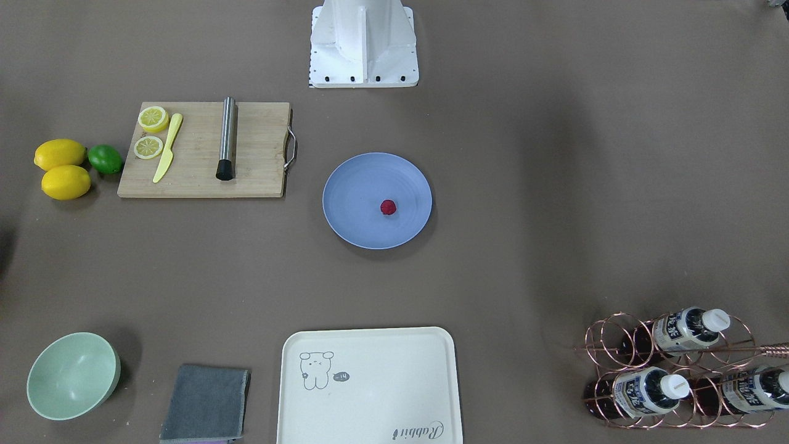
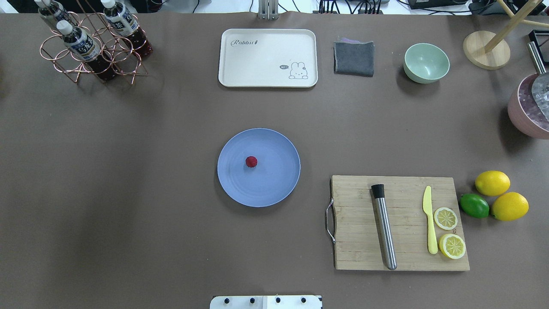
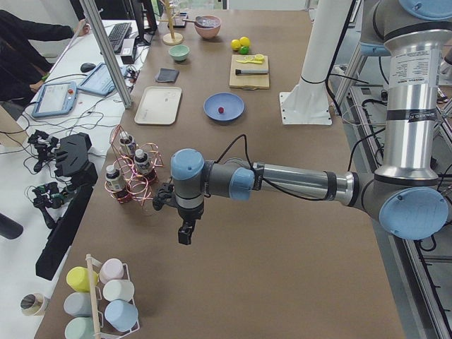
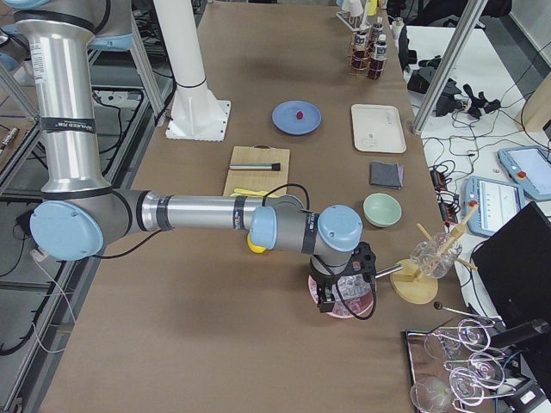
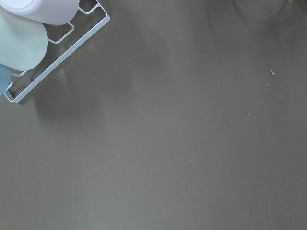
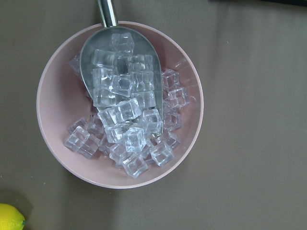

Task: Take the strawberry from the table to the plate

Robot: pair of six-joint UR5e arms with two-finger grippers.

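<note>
The small dark-red strawberry [image 2: 251, 162] [image 1: 388, 207] lies on the round blue-lavender plate [image 2: 270, 184] [image 1: 357, 185], a little off its middle. The plate rests on the brown table [image 2: 128, 171] near the centre. Neither gripper is near it. My left gripper [image 3: 185, 236] hangs over bare table at the left end, beside the bottle rack. My right gripper [image 4: 325, 301] hangs over a pink bowl of ice at the right end. Both show only in the side views, so I cannot tell whether they are open or shut.
A wooden cutting board [image 2: 356, 214] holds a metal rod, a yellow knife and lemon slices, with two lemons [image 2: 492, 183] and a lime beside it. At the far side stand a cream tray [image 2: 268, 56], grey cloth, mint bowl [image 2: 426, 62] and copper bottle rack [image 2: 92, 47]. The pink ice bowl [image 6: 53, 105] holds a scoop.
</note>
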